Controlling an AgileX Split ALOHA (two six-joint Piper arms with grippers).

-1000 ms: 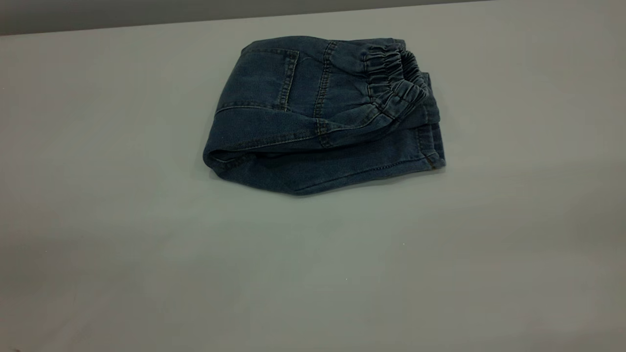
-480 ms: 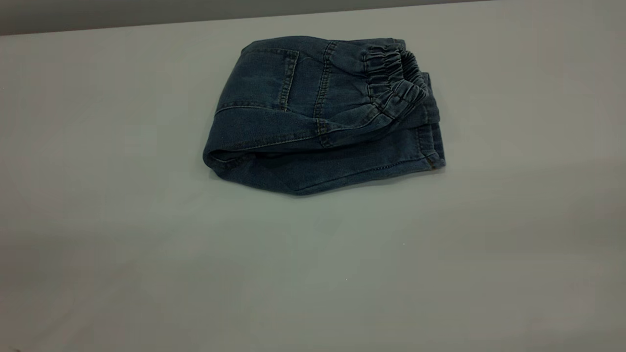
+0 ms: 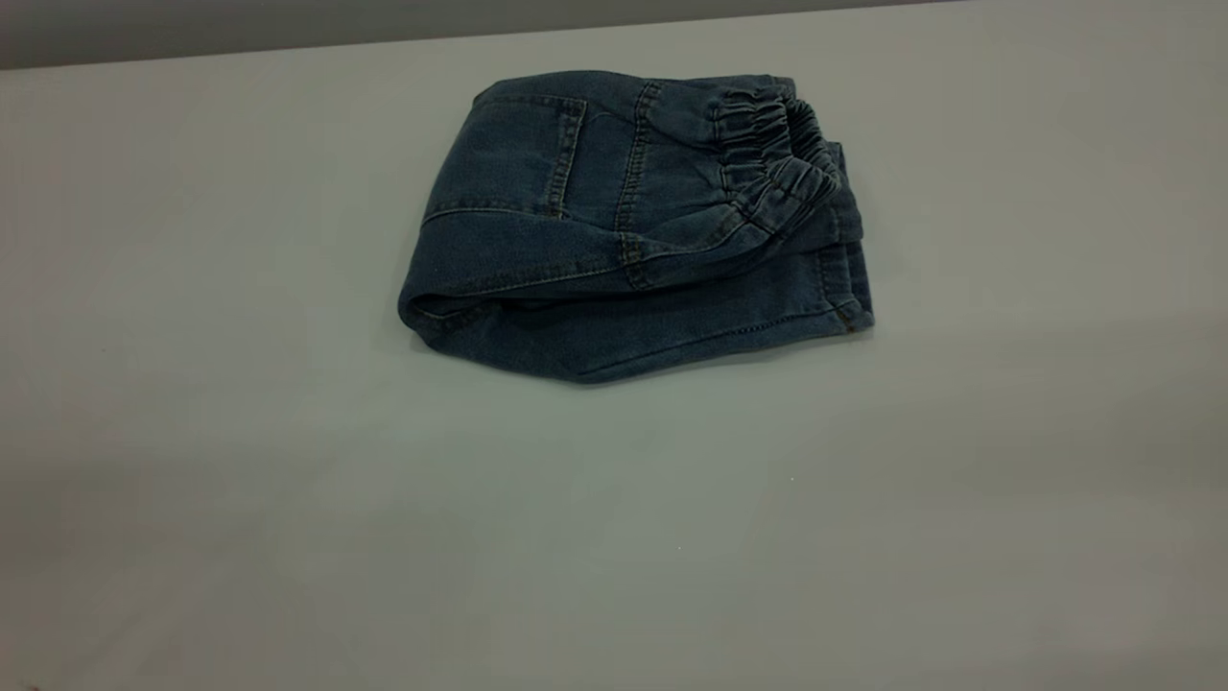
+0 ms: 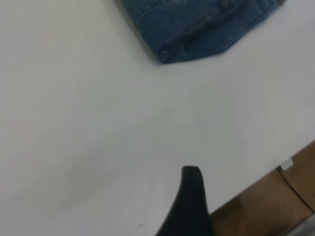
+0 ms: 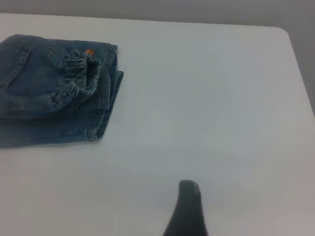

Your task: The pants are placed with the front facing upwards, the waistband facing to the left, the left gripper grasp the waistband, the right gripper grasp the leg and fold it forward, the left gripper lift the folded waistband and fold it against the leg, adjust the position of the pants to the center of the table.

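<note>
Toward twelve o'clock on the table [image 3: 288,537], slightly right of the middle line, lie the pants [image 3: 614,240], folded into a compact bundle and touched by nothing. Judged finished, or nearly so: both folds look done, since the waistband [image 3: 782,163] now sits at the three o'clock end, laid on top of the leg layer beneath. Probably left there as the resting place after the last fold; judged still a little far from the center, so maybe a small pull toward six o'clock remains.

Blue denim, darker on the gathered elastic band, with orange stitching along the seams and around a sewn pocket on the upper layer. Rounded fold at the nine o'clock end; lower layer sticks out at five o'clock with a stitched hem.

Outward from the bundle, only bare table. From the left wrist view, one dark finger of the left gripper [image 4: 189,206] shows, well apart from the denim, near the table edge. Same for the right gripper [image 5: 187,209], with one finger in sight, away from the cloth. Cannot tell for either whether spread or pressed together. Both seemingly withdrawn to leave the bundle undisturbed.
</note>
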